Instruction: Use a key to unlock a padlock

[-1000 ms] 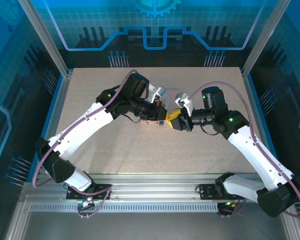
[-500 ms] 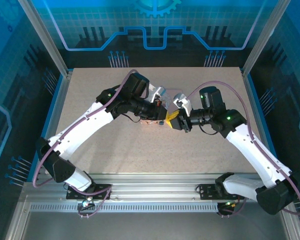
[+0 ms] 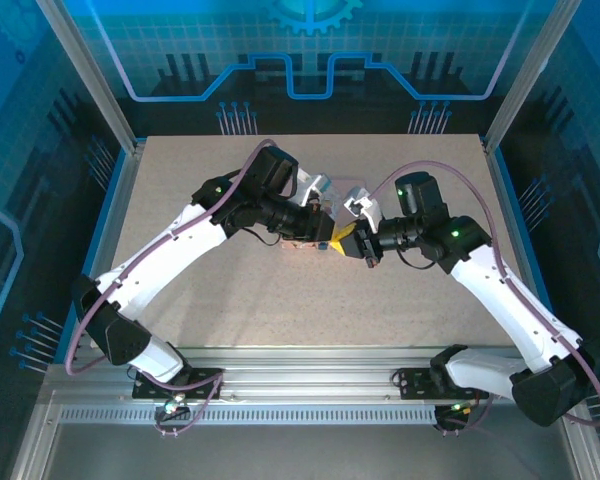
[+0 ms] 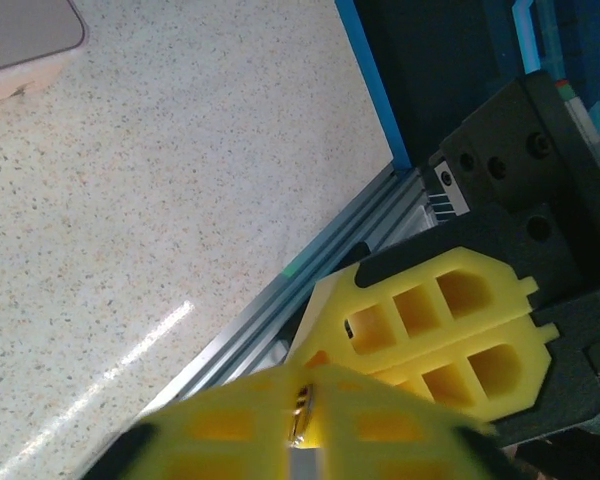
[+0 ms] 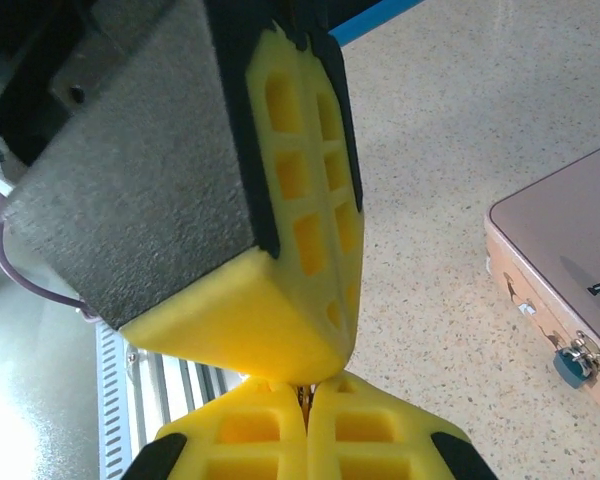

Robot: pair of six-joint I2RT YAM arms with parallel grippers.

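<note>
In the middle of the table my two grippers meet tip to tip. In the left wrist view my left gripper (image 4: 300,425) is starting to let go of the key (image 4: 301,408), a thin silvery sliver between its yellow fingers. The right gripper (image 5: 305,402) is shut, with the key's (image 5: 305,394) edge showing between its pads, and the left gripper's yellow fingers (image 5: 305,210) touch it from above. The pink box (image 5: 565,250) lies beneath the grippers, with the small padlock (image 5: 572,364) hanging at its front clasp. From above, the left gripper (image 3: 326,232) and right gripper (image 3: 339,240) hover over the box (image 3: 298,243).
The speckled tabletop (image 3: 280,300) spreads around the box. A blue-edged rail (image 4: 370,90) and an aluminium frame (image 3: 310,385) border the table. The right gripper's yellow fingers (image 4: 430,320) stand close in front of the left wrist camera.
The right arm has barely moved, its gripper still up against the left gripper's tips. The left arm has barely moved.
</note>
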